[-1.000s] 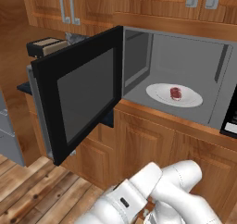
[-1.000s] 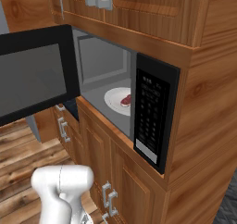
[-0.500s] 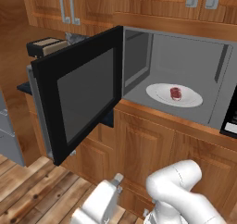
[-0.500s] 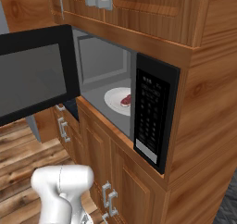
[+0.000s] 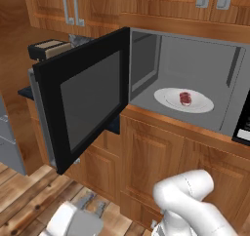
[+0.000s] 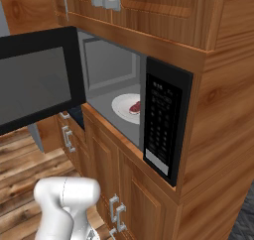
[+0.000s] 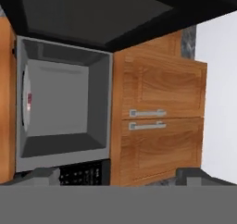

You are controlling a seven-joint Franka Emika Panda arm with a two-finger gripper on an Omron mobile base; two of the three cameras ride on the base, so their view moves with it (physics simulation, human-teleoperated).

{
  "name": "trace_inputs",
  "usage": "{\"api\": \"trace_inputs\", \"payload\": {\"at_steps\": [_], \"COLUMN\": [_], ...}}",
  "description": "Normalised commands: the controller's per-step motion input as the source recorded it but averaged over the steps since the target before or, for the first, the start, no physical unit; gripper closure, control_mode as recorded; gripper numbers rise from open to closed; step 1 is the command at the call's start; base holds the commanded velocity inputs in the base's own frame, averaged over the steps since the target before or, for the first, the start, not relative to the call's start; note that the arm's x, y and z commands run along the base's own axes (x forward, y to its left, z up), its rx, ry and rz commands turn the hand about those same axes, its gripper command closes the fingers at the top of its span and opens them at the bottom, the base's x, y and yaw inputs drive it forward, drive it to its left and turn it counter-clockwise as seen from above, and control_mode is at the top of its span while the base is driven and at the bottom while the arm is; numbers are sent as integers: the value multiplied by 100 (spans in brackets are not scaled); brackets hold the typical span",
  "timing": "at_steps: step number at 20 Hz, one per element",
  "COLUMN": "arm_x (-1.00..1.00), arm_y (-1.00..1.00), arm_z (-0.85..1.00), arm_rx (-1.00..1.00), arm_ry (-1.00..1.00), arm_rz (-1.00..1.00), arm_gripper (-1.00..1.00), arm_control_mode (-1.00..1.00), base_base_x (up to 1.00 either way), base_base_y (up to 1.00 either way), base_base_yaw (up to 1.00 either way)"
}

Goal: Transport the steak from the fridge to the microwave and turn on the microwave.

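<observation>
The steak point(image 5: 185, 98) lay on its plate point(image 5: 168, 97) inside the microwave point(image 5: 215, 74), frame center; the gripper point(image 7: 115, 176) stood open, empty. The wide-swung door point(image 5: 83, 101) risked being clipped.

Left base view: looks forward and down from the left, into the open microwave point(image 5: 195, 84) at upper right. Right base view: from the right, nearer, control panel point(image 6: 161, 122) at centre. Hand view: rolled sideways, low, farther back, facing the cavity at left. All three share the microwave interior.
</observation>
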Motion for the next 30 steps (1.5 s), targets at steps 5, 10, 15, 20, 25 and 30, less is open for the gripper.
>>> {"api": "trace_inputs", "payload": {"at_steps": [5, 10, 15, 20, 25, 30], "arm_x": [41, 46, 48, 53, 53, 48], "arm_y": [70, 68, 57, 39, 41, 43], "arm_z": [-28, -37, -34, -28, -31, -35], "arm_rx": [-8, -7, -4, -2, -3, -4], "arm_ry": [5, 7, 5, 2, 3, 4], "arm_rz": [-9, -11, -12, -13, -13, -12], "arm_gripper": [-100, -100, -100, -100, -100, -100], "arm_control_mode": [-100, -100, -100, -100, -100, -100], "base_base_x": [0, 0, 0, 0, 0, 0], "base_base_y": [0, 0, 0, 0, 0, 0], "base_base_yaw": [0, 0, 0, 0, 0, 0]}}
